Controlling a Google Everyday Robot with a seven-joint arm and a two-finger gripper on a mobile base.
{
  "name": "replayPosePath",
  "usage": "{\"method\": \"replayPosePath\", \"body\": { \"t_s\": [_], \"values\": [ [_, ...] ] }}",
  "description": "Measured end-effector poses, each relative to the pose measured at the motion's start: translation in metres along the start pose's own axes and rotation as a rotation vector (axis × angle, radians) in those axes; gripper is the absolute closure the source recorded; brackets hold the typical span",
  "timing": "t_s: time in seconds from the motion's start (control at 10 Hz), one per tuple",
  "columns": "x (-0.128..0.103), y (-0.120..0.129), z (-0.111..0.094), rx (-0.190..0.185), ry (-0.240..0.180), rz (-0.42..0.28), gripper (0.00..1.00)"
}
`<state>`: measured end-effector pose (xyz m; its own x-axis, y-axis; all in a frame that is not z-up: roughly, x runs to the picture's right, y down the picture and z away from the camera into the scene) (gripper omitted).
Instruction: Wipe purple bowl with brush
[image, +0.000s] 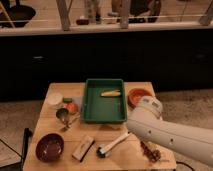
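The purple bowl sits upright at the front left corner of the wooden table. The brush lies flat near the front middle, its white handle pointing back right and its dark bristle head toward the front left. My white arm reaches in from the lower right, and its end hangs over the handle's far tip. The gripper itself is barely in view; it is mostly hidden behind or beyond the arm's casing at the right.
A wooden block lies between bowl and brush. A green tray holding a yellow corn cob stands mid-table. An orange bowl is at the back right. A white cup, an orange fruit and a metal cup are at the left. Dark grapes lie at the front right.
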<state>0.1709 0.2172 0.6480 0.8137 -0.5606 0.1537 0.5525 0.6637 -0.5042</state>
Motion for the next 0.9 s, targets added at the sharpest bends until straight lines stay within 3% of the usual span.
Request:
{"method": "replayPosePath", "body": {
  "t_s": [0.9],
  "values": [
    [-0.035,-0.017,0.008,-0.011,-0.033,-0.097,0.2]
  ]
}}
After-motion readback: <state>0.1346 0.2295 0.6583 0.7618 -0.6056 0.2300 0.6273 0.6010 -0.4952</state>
